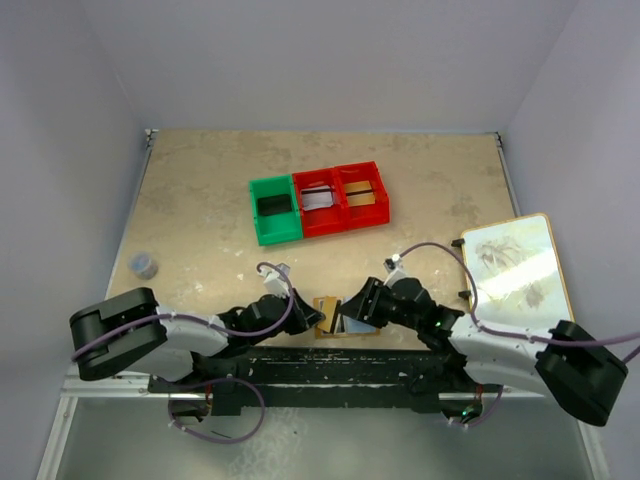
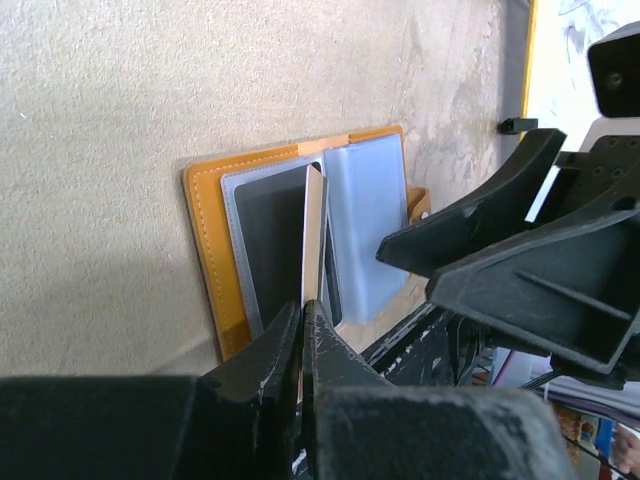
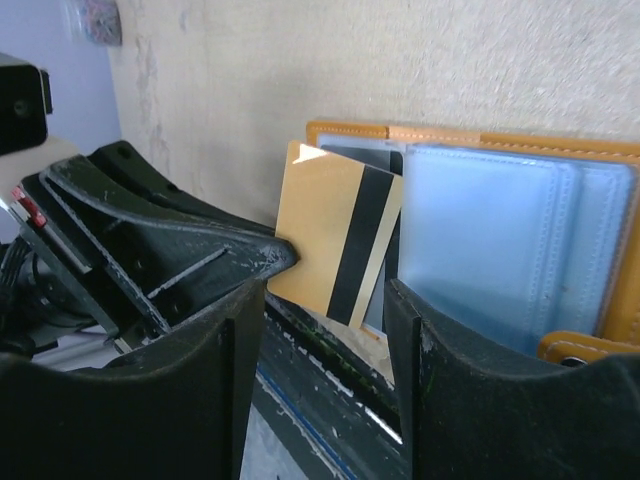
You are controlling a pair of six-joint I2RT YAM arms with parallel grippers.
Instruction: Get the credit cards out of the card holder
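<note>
Card (image 3: 335,235) | gold, pinched in left jaws | right jaws apart at holder (image 3: 510,240)

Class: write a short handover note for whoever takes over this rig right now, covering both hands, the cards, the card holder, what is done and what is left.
Left hand: shut on a gold card, which stands on edge over the open card holder.
Right hand: open beside the holder, holding nothing.
Done: a pale card lies in the middle red bin.
Left: carry the gold card away, then take out the dark card that seems to sit in a pocket.
</note>
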